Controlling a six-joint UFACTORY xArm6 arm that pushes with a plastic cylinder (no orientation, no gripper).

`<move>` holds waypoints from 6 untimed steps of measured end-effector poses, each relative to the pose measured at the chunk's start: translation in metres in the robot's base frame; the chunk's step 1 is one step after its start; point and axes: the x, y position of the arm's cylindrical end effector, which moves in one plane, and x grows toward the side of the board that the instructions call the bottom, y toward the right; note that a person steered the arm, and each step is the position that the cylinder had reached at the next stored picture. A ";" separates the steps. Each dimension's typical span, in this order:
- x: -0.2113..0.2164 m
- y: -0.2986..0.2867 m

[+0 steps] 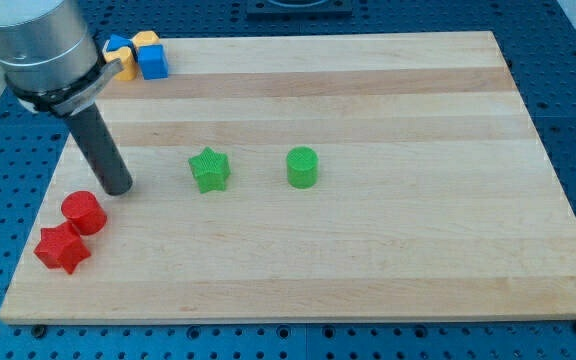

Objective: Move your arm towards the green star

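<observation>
The green star (pixel 209 170) lies on the wooden board (pixel 388 250), left of the middle. My tip (pixel 117 187) rests on the board to the star's left, about a block's width and a half away, not touching it. A green cylinder (pixel 302 167) stands to the right of the star. The rod rises from the tip toward the view's top left, into the grey arm body.
A red cylinder (pixel 83 212) and a red star (pixel 63 248) sit just below and left of my tip. A blue cube (pixel 152 61), a yellow block (pixel 145 40) and another blue block (pixel 117 46) cluster at the board's top left corner.
</observation>
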 end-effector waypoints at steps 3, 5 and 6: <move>0.025 -0.014; -0.061 0.018; -0.096 0.076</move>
